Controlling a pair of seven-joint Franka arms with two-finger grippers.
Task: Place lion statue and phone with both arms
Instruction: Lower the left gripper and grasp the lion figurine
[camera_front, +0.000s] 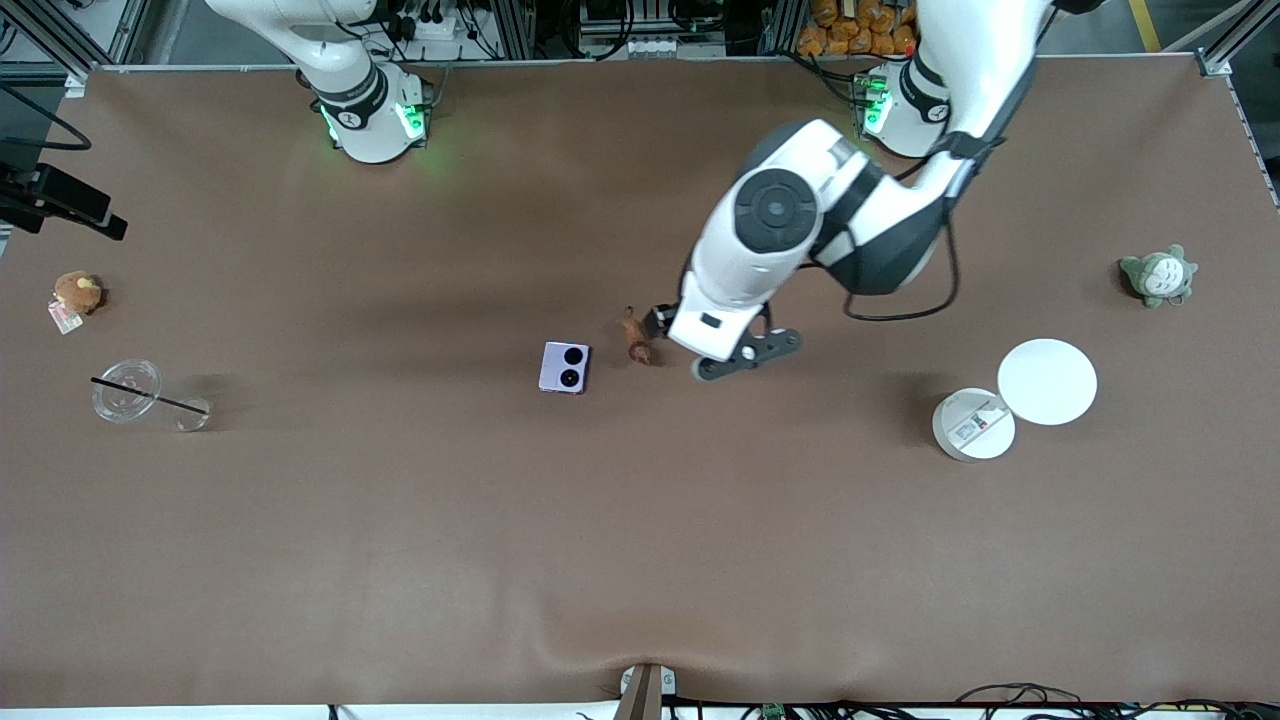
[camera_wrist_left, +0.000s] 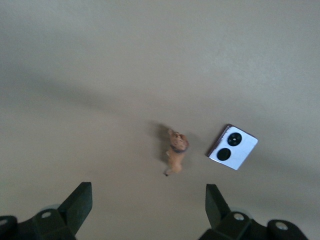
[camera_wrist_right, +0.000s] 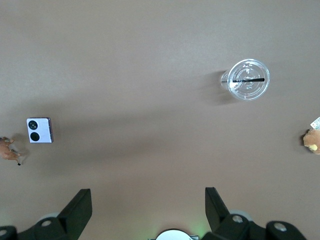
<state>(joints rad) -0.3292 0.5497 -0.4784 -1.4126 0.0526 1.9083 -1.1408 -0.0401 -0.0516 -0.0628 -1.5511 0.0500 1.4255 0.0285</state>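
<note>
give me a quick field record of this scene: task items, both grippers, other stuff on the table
lion statue: on the table mid-table, beside the phone, toward the left arm's end
phone: folded, flat, camera circles up, apart from the statue
left gripper: open, hanging over the table close by the statue, holding nothing
right gripper: open, empty, arm waits high near its base
other: clear cup with straw, brown plush, grey plush, white tin, white lid
</note>
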